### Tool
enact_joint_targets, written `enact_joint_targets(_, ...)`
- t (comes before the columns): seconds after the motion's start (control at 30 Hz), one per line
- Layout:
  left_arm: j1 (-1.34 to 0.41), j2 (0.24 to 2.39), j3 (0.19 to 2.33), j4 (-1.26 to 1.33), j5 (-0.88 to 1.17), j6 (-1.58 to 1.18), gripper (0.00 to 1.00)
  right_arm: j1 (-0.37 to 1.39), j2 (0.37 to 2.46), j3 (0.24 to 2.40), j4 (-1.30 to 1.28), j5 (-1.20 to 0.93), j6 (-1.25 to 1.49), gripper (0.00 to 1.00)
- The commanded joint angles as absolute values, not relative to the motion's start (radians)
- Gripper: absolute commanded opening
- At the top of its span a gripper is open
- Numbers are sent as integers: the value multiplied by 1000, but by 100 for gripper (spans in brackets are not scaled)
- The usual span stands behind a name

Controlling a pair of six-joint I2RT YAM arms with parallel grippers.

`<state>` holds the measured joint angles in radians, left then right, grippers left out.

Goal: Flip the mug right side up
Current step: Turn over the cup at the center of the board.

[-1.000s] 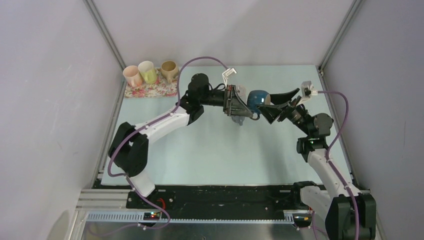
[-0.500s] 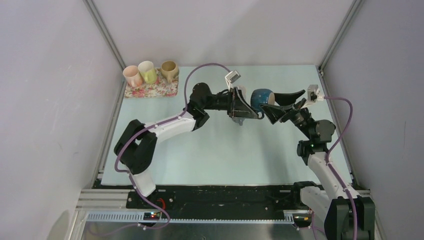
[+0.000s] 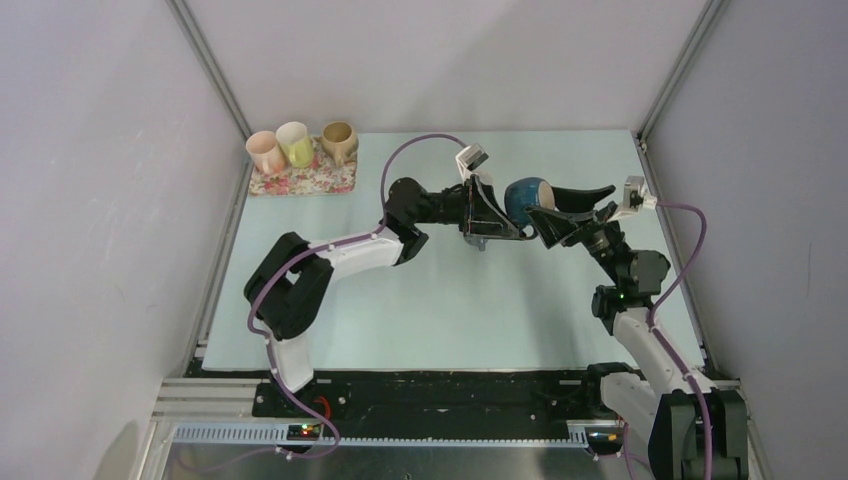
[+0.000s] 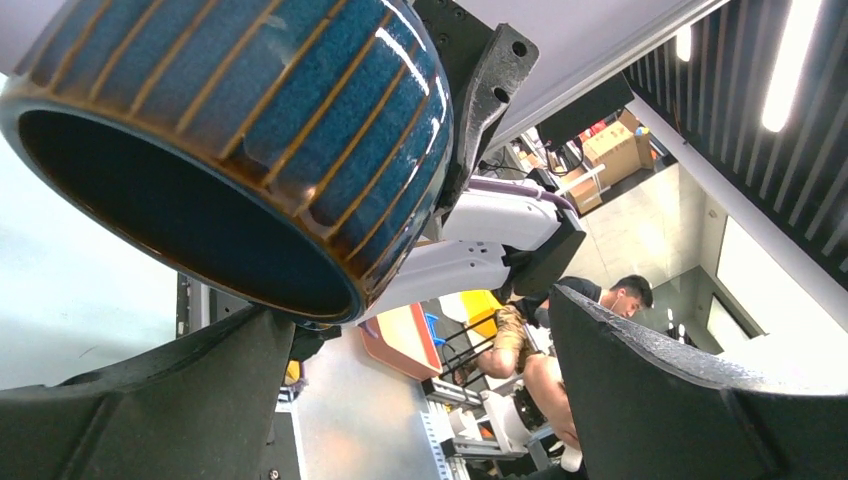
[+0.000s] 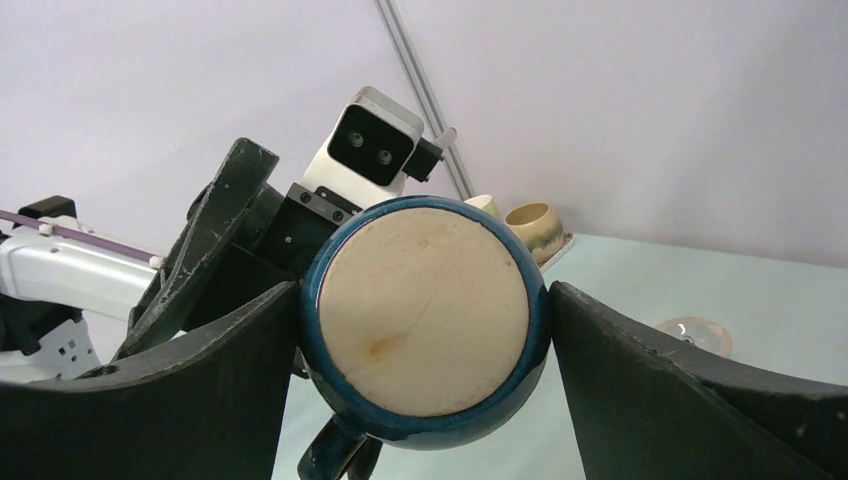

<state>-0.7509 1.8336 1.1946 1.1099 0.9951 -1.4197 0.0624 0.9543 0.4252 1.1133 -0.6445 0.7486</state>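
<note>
A blue ribbed mug (image 3: 524, 200) hangs in the air over the back middle of the table, tipped on its side. My right gripper (image 3: 545, 203) is shut on it. In the right wrist view both fingers press the mug (image 5: 425, 310) at its sides; its pale unglazed base faces the camera and its handle (image 5: 335, 452) points down. My left gripper (image 3: 500, 212) is open just left of the mug, at its mouth. From the left wrist the dark mouth of the mug (image 4: 250, 130) shows above the left finger, and nothing sits between the left gripper (image 4: 415, 330) fingers.
A floral mat (image 3: 300, 180) at the back left corner carries a pink mug (image 3: 265, 152), a green mug (image 3: 295, 143) and a tan mug (image 3: 338, 140). A small round pale object (image 5: 693, 333) lies on the table. Metal frame posts and grey walls close in the sides.
Both grippers and the mug have shifted slightly right. The left arm has stretched out further. The mug's rim has tipped more downward.
</note>
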Motion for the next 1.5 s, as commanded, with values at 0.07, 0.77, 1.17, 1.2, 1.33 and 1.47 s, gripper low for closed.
enact_joint_targets(0.07,-771,1816,1189,1259,956,-1439,98,42,917,420,1211,-606,802,0)
enact_joint_targets(0.77,-743,1760,1197,1249,961,-1433,98,29,916,413,1222,-740,800,0)
enact_joint_targets(1.17,-704,1718,1167,1248,947,-1411,98,17,907,415,1208,-781,795,0)
enact_joint_targets(1.2,-703,1717,1164,1247,946,-1407,98,16,905,415,1203,-778,793,0)
enact_joint_targets(1.33,-706,1722,1154,1242,941,-1397,98,17,899,419,1187,-748,793,0)
enact_joint_targets(1.47,-712,1732,1147,1239,943,-1389,98,17,885,419,1183,-721,801,0)
